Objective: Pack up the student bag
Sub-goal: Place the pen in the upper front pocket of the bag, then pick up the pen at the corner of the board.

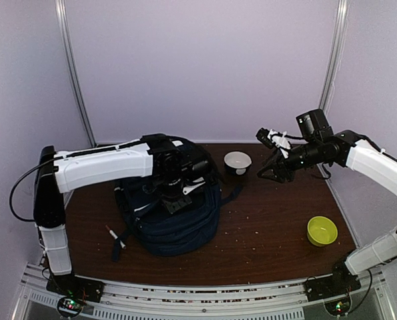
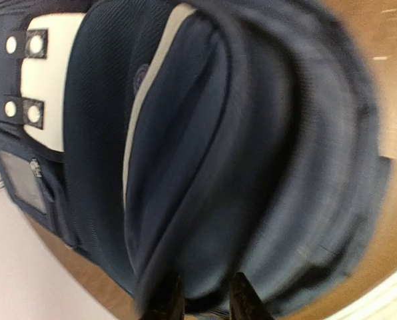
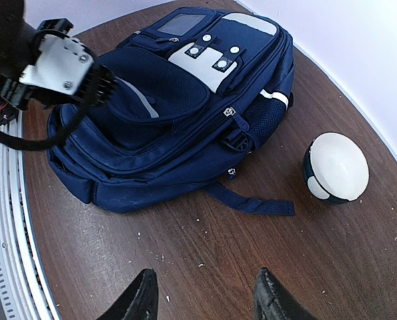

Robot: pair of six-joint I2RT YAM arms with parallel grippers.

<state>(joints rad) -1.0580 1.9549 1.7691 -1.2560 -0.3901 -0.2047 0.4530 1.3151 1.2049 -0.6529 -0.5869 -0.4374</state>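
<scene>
Pale lilac walls (image 1: 198, 67) close the booth on three sides, with a slim metal post (image 1: 75, 80) running up the left corner. Below lies a dark brown wooden table (image 1: 272, 213) with a straight far edge, dotted with pale specks (image 3: 138, 233) and bordered at the near side by a ribbed metal rail (image 1: 205, 293). Left of centre, the student bag (image 1: 178, 227) lies flat on the wood, its white patches turned toward the back wall. The left gripper (image 2: 208, 303) hangs just over its navy fabric, fingers a little apart; the blurred view does not show whether they pinch the cloth. Just right of the bag stands a dark bowl with a white inside (image 1: 237, 162). Further right, the right gripper (image 3: 205, 293) hovers above bare wood, jaws partly open and empty. A yellow-green bowl (image 1: 322, 231) sits near the right front, and a second post (image 1: 333, 60) climbs the right corner.
</scene>
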